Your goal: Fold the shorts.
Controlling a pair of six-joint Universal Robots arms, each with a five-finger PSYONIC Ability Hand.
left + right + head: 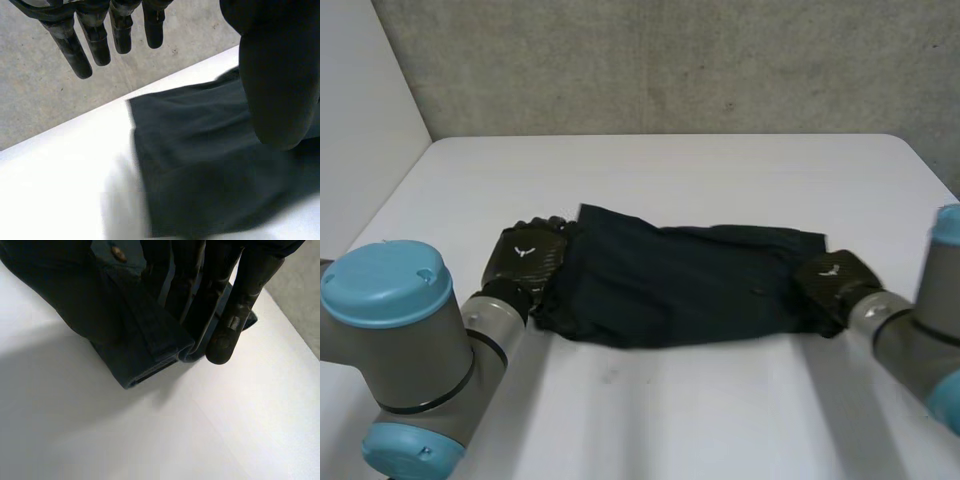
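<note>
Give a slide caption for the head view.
Left hand and right hand at opposite ends of the dark shorts.

2 arms low, left hand (525,255) open (fingers straight), right hand (832,278) pinching shorts (670,290)

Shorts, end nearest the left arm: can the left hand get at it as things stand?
Probably yes. The left hand is already at that end of the shorts, its fingers straight beside the cloth with nothing between. The right hand holds the opposite end.
</note>
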